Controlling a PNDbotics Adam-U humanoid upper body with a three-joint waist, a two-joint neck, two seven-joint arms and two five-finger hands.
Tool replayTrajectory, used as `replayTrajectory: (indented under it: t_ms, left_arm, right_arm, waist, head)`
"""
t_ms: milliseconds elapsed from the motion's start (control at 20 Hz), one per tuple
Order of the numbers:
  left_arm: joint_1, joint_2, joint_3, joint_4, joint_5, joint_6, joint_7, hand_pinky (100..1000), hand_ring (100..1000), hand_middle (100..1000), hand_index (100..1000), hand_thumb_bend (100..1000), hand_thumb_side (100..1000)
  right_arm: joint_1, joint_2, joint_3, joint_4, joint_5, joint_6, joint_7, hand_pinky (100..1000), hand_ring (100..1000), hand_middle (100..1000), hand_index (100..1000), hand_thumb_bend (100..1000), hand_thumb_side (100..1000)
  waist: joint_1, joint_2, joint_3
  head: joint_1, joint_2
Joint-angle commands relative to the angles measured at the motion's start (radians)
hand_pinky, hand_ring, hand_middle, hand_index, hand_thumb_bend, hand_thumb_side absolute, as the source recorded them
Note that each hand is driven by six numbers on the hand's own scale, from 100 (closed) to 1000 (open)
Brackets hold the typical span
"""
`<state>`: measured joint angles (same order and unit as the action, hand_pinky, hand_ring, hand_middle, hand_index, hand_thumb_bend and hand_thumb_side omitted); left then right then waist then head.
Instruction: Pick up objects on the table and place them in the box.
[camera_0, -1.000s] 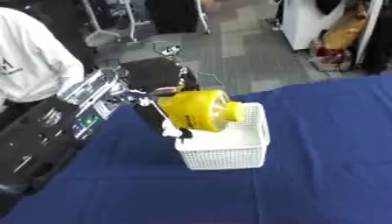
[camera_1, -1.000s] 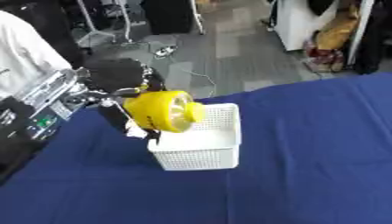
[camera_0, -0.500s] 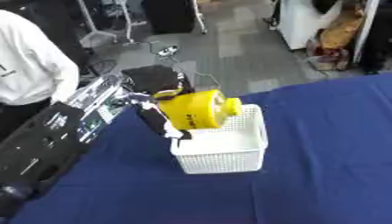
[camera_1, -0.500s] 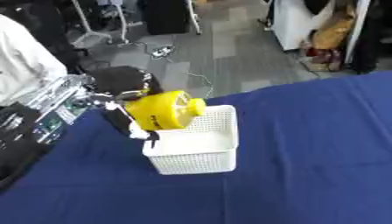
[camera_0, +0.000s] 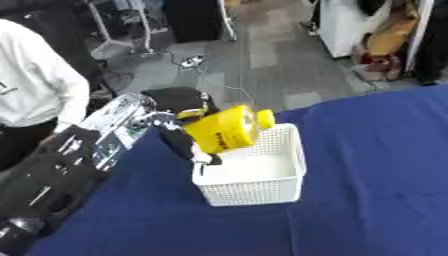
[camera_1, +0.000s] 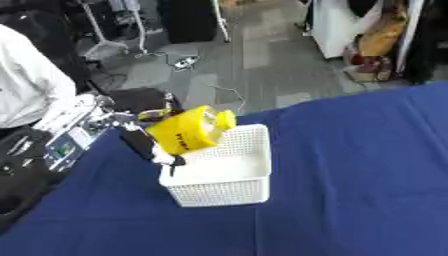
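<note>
You've got the blue table with the white basket sitting on it, and your left hand has its fingers curled around the yellow jug, holding it tilted over the basket's left rim.

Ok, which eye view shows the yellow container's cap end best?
Both about equally: in the left eye view, the yellow container, held by the left hand over the white basket, shows its round cap clearly. In the right eye view the cap looks just as clear.
</note>
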<state>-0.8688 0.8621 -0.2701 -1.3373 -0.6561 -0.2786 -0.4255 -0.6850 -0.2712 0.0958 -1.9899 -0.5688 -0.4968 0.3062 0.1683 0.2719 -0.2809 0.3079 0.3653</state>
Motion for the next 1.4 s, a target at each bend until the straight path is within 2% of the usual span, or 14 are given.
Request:
replayTrajectory:
  t_ms: [50,450,700,750,850,900,950,1000,1050,1100,1150,1200,1350,1400]
  left_arm:
    - [-0.022,0.017,0.023,-0.002,0.023,0.003,0.008,100,100,100,141,100,564]
    - [-0.021,0.009,0.017,0.004,0.091,-0.022,0.024,100,100,100,254,100,631]
    - [-0.019,0.003,0.014,0.012,0.105,-0.045,0.036,100,100,100,375,100,747]
    - [-0.020,0.000,0.014,0.016,0.104,-0.050,0.039,100,113,195,465,100,795]
    - [-0.021,-0.004,0.014,0.031,0.104,-0.062,0.044,121,180,275,516,100,820]
    - [-0.022,-0.006,0.014,0.037,0.103,-0.067,0.046,107,161,258,509,100,814]
    - [-0.022,-0.007,0.015,0.043,0.103,-0.072,0.049,165,284,375,548,100,839]
    - [-0.022,-0.009,0.016,0.048,0.103,-0.076,0.053,165,284,375,548,100,851]
    - [-0.023,-0.010,0.016,0.053,0.102,-0.079,0.054,203,391,462,579,100,859]
    - [-0.025,-0.012,0.016,0.059,0.101,-0.082,0.054,203,391,462,579,100,859]
    - [-0.027,-0.014,0.016,0.064,0.101,-0.084,0.053,271,489,539,605,100,888]
    - [-0.028,-0.015,0.017,0.068,0.100,-0.087,0.053,271,489,539,605,100,888]
    - [-0.029,-0.016,0.019,0.076,0.096,-0.091,0.056,440,624,654,673,114,942]
    - [-0.029,-0.015,0.019,0.076,0.092,-0.092,0.058,422,610,640,664,112,937]
  right_arm:
    - [-0.019,0.004,-0.003,-0.010,0.006,0.006,0.001,376,440,595,781,100,1000]
    - [-0.025,0.007,-0.002,-0.010,0.009,0.009,0.002,377,440,595,780,100,1000]
    - [-0.028,0.008,-0.003,-0.010,0.011,0.010,0.004,377,440,595,780,100,1000]
    - [-0.028,0.008,-0.003,-0.010,0.011,0.011,0.004,377,440,595,779,100,1000]
    - [-0.029,0.008,-0.002,-0.010,0.012,0.011,0.005,377,439,594,780,100,1000]
    - [-0.029,0.008,-0.002,-0.010,0.012,0.011,0.005,377,439,595,780,100,1000]
    - [-0.029,0.008,-0.003,-0.010,0.012,0.011,0.005,377,439,594,780,100,1000]
    - [-0.029,0.008,-0.003,-0.010,0.012,0.011,0.005,377,439,594,780,100,1000]
    - [-0.029,0.009,-0.003,-0.010,0.012,0.011,0.005,377,439,594,780,100,1000]
    - [-0.029,0.009,-0.003,-0.010,0.012,0.011,0.005,377,439,594,780,100,1000]
    - [-0.029,0.009,-0.003,-0.010,0.012,0.011,0.005,377,439,594,780,100,1000]
    - [-0.029,0.009,-0.004,-0.010,0.012,0.011,0.005,377,439,594,780,100,1000]
    - [-0.029,0.009,-0.004,-0.010,0.012,0.011,0.004,377,440,594,780,100,1000]
    - [-0.029,0.008,-0.004,-0.010,0.012,0.011,0.004,377,440,594,780,100,1000]
  waist:
    - [-0.004,-0.015,-0.001]
    - [-0.001,-0.013,-0.006]
    - [0.001,-0.012,-0.007]
    - [0.001,-0.012,-0.008]
    - [0.001,-0.012,-0.008]
    - [0.001,-0.012,-0.008]
    - [0.001,-0.012,-0.008]
    - [0.001,-0.012,-0.008]
    - [0.001,-0.012,-0.008]
    - [0.001,-0.012,-0.008]
    - [0.000,-0.011,-0.008]
    - [0.000,-0.011,-0.008]
    - [-0.001,-0.011,-0.007]
    - [-0.001,-0.011,-0.006]
  head:
    - [0.012,-0.018]
    - [0.015,-0.024]
    - [0.016,-0.026]
    - [0.016,-0.026]
    - [0.016,-0.026]
    - [0.016,-0.027]
    - [0.015,-0.027]
    - [0.015,-0.028]
    - [0.014,-0.028]
    - [0.013,-0.028]
    - [0.013,-0.028]
    - [0.012,-0.028]
    - [0.010,-0.028]
    - [0.010,-0.027]
